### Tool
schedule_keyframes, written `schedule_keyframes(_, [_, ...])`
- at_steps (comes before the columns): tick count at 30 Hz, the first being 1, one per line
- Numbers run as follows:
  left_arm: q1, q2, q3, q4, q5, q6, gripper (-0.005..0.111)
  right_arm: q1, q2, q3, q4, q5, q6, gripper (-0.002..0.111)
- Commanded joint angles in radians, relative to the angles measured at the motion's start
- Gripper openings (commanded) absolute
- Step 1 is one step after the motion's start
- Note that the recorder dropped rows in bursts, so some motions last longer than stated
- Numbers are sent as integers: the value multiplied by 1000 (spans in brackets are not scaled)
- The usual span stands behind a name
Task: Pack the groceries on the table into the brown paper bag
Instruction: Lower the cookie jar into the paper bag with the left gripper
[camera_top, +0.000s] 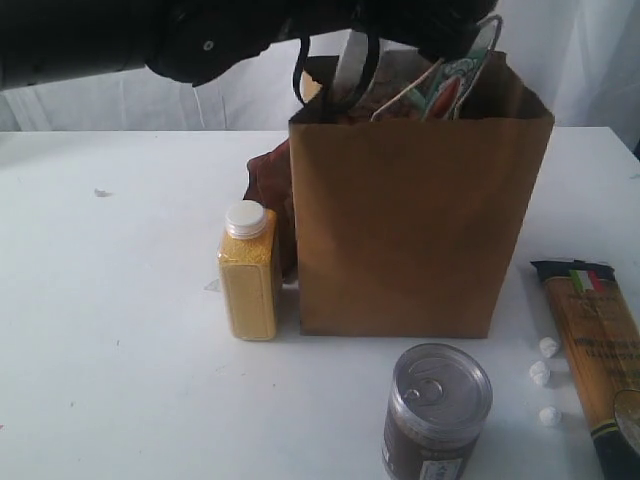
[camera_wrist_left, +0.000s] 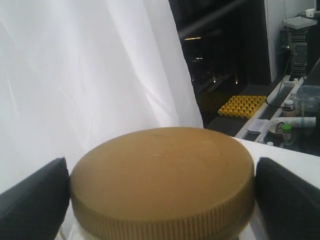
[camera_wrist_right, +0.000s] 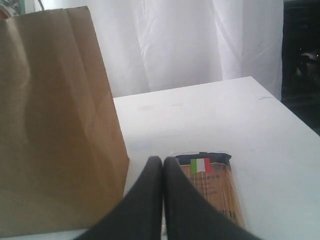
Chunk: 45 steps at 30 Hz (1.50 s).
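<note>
The brown paper bag (camera_top: 420, 210) (camera_wrist_right: 55, 125) stands upright mid-table, with a colourful packet (camera_top: 445, 92) sticking out of its mouth. My left arm (camera_top: 250, 30) reaches across above the bag. My left gripper (camera_wrist_left: 162, 200) is shut on the yellow-lidded jar (camera_wrist_left: 162, 170), one black finger (camera_wrist_left: 32, 202) on each side of the lid. Left of the bag stands the yellow-grain bottle (camera_top: 248, 275), with the brown pouch (camera_top: 268, 185) behind it. The pull-tab can (camera_top: 437, 410) is in front. The spaghetti packet (camera_top: 598, 350) (camera_wrist_right: 215, 187) lies to the right. My right gripper (camera_wrist_right: 163, 162) is shut and empty, well above the table, short of the packet. The carton is out of view.
Three small white bits (camera_top: 541, 373) lie on the white table (camera_top: 110, 330) between the can and the spaghetti packet. A white curtain (camera_wrist_right: 200, 45) hangs behind the table. The table's far right edge (camera_wrist_right: 290, 107) drops off to a dark area.
</note>
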Motion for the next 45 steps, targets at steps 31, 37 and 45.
schedule_keyframes(31, [-5, 4, -10, -72, 275, -38, 64, 3, -2, -2, 1, -2, 7, 0])
schedule_keyframes(37, [-5, 4, -10, -72, 275, -38, 64, 3, -2, -2, 1, -2, 7, 0])
schedule_keyframes(45, [-5, 4, -10, -91, 364, -46, 105, 3, -2, -2, 1, -2, 7, 0])
